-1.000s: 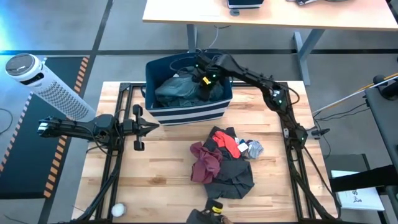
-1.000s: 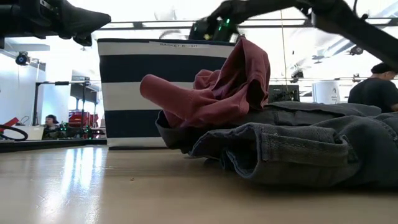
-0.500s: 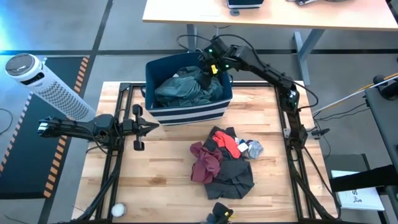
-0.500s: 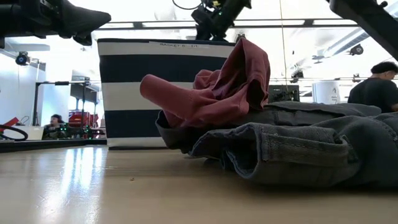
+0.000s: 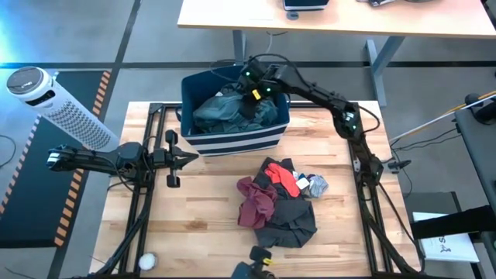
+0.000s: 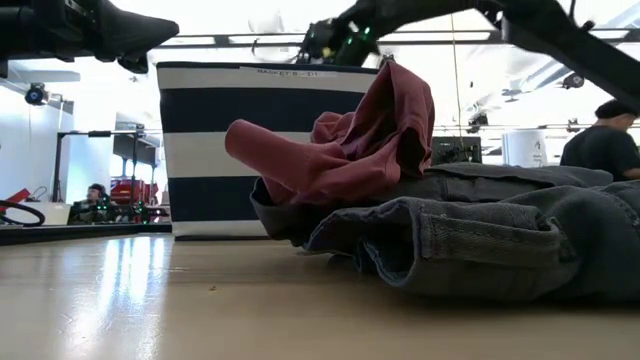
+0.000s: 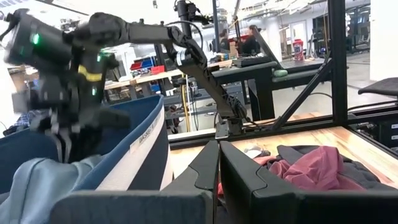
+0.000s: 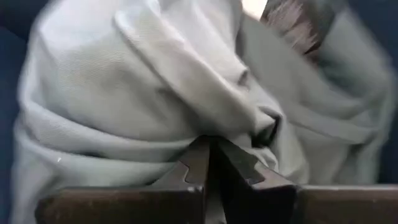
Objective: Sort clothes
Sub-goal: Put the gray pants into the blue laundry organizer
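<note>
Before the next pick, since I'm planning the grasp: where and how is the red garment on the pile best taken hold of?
Take the red garment by its raised ridge, coming straight down from above. In the low view it stands bunched well above the dark charcoal garment beneath it, so a hand could probably pinch that fold without catching the lower fabric. The right hand is over the striped bin.

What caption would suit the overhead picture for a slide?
Right arm's pincer reaches into the striped bin above the grey-green garment; a clothes pile waits on the table.

clothes pile [image 5: 279,203] mid-table, bin [image 5: 232,139] behind
</note>
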